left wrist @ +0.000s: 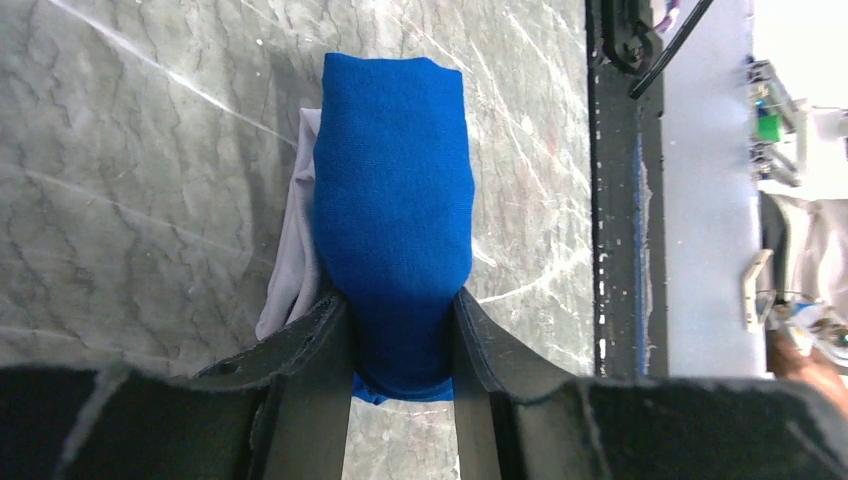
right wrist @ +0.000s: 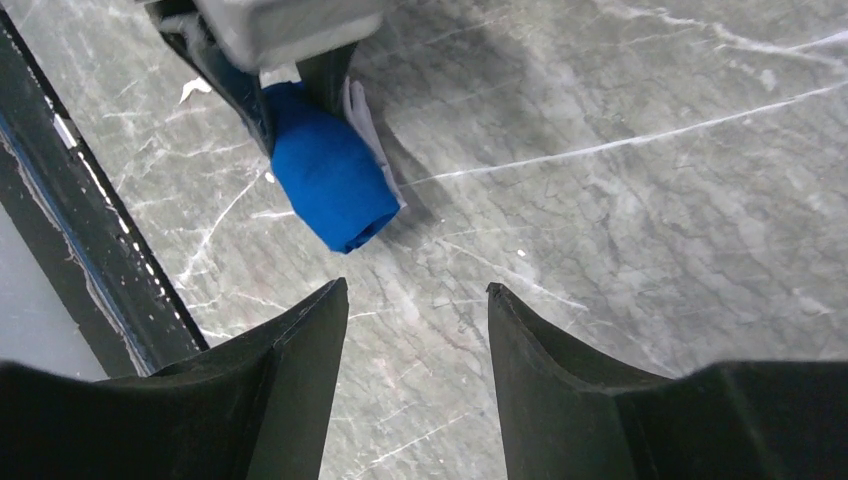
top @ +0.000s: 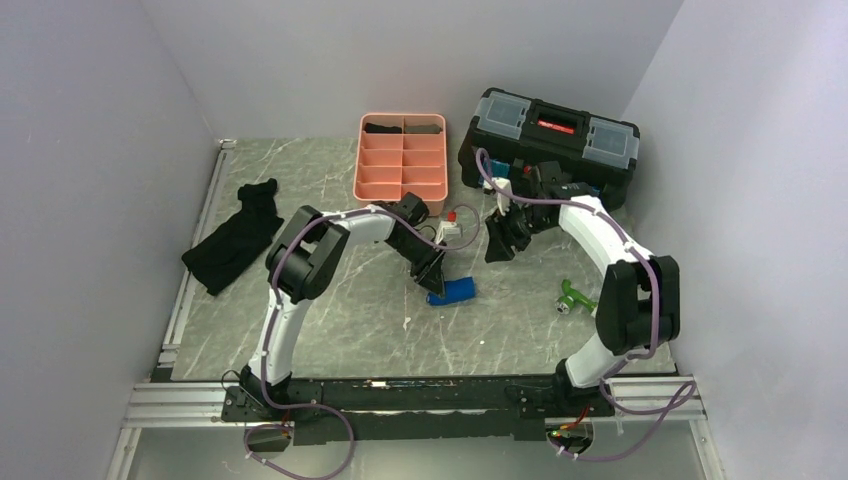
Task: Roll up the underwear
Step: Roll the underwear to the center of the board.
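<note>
The underwear (top: 455, 291) is a bright-blue roll with a white edge, lying on the marble table near the middle. My left gripper (top: 436, 277) is shut on one end of it. In the left wrist view the underwear (left wrist: 395, 200) stretches away from my fingers (left wrist: 320, 330), which squeeze it from both sides. My right gripper (top: 500, 240) hovers open above the table, off to the roll's right. Its view shows the underwear (right wrist: 325, 180) ahead at upper left, held by the left arm, with nothing between the right gripper's (right wrist: 415, 295) own jaws.
A pink compartment tray (top: 401, 156) stands at the back centre, with a black toolbox (top: 550, 135) to its right. A black cloth (top: 235, 240) lies at the left. A green object (top: 575, 297) sits near the right arm. The metal rail (top: 420, 385) runs along the near edge.
</note>
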Controlling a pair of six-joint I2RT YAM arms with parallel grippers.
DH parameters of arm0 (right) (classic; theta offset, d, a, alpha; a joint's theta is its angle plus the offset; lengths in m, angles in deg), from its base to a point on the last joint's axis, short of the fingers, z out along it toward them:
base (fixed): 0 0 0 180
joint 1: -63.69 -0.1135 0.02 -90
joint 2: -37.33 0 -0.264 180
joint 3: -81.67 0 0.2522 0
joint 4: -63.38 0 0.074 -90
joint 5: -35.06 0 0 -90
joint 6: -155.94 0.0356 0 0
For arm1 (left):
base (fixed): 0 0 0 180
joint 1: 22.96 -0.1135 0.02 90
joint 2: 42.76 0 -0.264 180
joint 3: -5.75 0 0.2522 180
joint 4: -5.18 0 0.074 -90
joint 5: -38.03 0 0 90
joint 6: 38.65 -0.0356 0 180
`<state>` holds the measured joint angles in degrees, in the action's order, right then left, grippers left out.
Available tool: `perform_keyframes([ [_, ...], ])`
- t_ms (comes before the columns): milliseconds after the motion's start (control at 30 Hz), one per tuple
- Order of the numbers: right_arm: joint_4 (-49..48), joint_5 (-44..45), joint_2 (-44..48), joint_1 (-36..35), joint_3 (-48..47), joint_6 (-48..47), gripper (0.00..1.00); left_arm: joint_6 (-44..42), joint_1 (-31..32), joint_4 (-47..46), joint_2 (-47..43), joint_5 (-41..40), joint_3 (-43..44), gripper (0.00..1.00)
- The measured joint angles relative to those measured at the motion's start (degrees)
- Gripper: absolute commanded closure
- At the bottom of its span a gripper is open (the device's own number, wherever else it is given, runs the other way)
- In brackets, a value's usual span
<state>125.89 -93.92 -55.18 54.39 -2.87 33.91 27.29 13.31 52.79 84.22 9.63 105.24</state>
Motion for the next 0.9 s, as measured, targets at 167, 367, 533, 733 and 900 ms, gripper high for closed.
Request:
perform_keyframes([
  [167, -2.8, 0.3, 4.1, -0.9, 5.4, -0.9, 0.44, 1.2, -1.2, 3.8, 2.6, 2.6, 2.8, 1.0],
  [367, -5.4, 4.0, 9.9, -7.0, 9.0, -1.8, 0.43, 2.6, -2.2, 7.3, 4.7, 4.2, 4.9, 1.0],
  [533, -8.6, 9.6, 13.2, -14.6, 12.5, -2.5, 0.41, 3.7, -2.6, 9.5, 6.5, 5.5, 6.9, 1.0],
  [733, -11.2, 16.3, 13.6, -21.5, 14.9, -3.4, 0.4, 4.3, -3.0, 11.8, 7.8, 6.3, 8.4, 1.0],
  [900, -12.9, 20.5, 13.4, -25.5, 15.1, -4.4, 0.4, 4.3, -3.4, 13.7, 8.9, 7.3, 9.4, 1.0],
])
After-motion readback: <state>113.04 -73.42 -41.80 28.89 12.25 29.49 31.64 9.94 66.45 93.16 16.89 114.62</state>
